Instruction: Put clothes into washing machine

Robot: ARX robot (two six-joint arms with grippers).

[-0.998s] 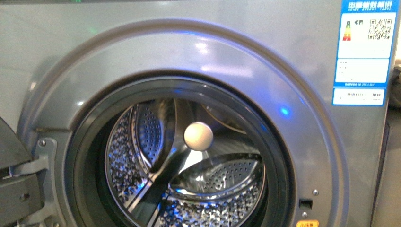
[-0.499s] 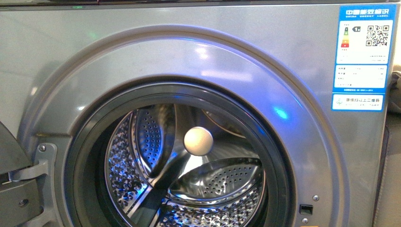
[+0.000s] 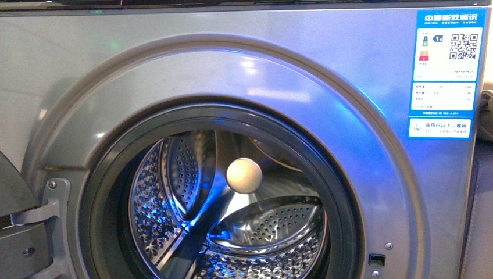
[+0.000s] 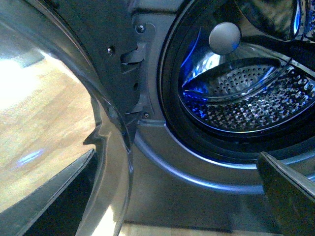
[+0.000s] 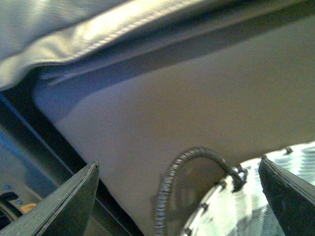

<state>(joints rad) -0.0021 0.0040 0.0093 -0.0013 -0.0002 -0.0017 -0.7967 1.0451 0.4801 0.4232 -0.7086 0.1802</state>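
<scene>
Task at an early stage. The washing machine (image 3: 174, 70) fills the front view with its door (image 4: 59, 113) swung open. The drum (image 3: 273, 224) at lower centre is lit blue and holds nothing but its own pale round cap (image 3: 243, 175) on the back wall. No clothes lie in the drum or on the dark seal in any view, so fetching and loading are judged still to be done.

The front view alone shows the blue-and-white label (image 3: 446, 70) at upper right and the hinge (image 3: 35, 215) at lower left; neither arm appears in it. The left wrist view alone shows the door's curved glass in the left half of the frame, with the drum at upper right. It also shows the left gripper (image 4: 177, 152) with fingers wide apart and nothing between them.

The right wrist view faces away from the opening, towards a plain grey surface (image 5: 197, 98), a pale stitched fabric edge (image 5: 74, 34) at upper left and a ribbed ring (image 5: 189, 160) at lower centre. Whether that fabric is one of the clothes cannot be told. The right gripper (image 5: 178, 162) is likewise spread wide and empty.
</scene>
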